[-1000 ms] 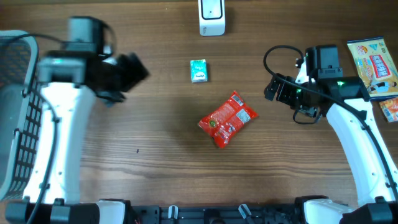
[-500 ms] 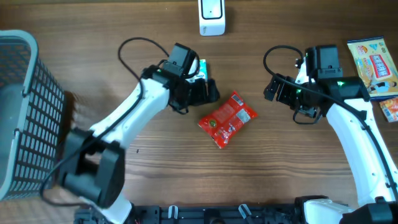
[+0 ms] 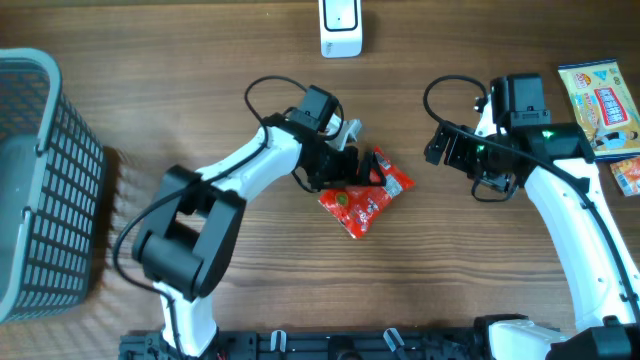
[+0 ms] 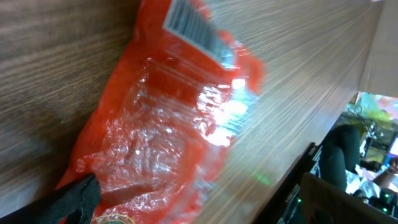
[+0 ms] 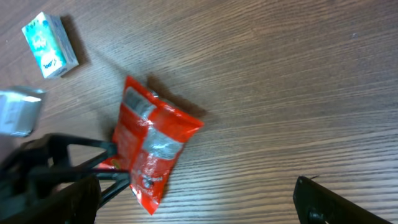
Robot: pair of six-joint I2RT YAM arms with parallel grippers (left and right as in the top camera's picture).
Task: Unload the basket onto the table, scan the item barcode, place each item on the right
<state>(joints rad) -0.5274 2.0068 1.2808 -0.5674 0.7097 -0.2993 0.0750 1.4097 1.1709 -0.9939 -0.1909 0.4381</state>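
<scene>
We recorded a wooden table (image 3: 450, 280) carrying a red snack packet (image 3: 366, 192) near centre, a small teal box (image 5: 50, 53) beside it, a white scanner (image 3: 341, 27) at the far edge, a grey mesh basket (image 3: 60, 180) at left and printed packets (image 3: 600, 95) at right.

There is one red snack packet (image 3: 360, 205) on the one table (image 3: 250, 290), and one barcode (image 4: 194, 26) shows on it. There is one small teal box (image 5: 50, 53). At the far edge of the table there is one white scanner (image 3: 340, 28). At the left side there is one grey wire basket (image 3: 40, 200). At the right edge there are two more flat packets, one yellow packet (image 3: 600, 95) and one orange packet (image 3: 627, 176), the second only partly in view. This makes three packets. The robot arms are two, and each one carries one gripper: the left gripper (image 3: 372, 175) and the right gripper (image 3: 437, 147).
</scene>
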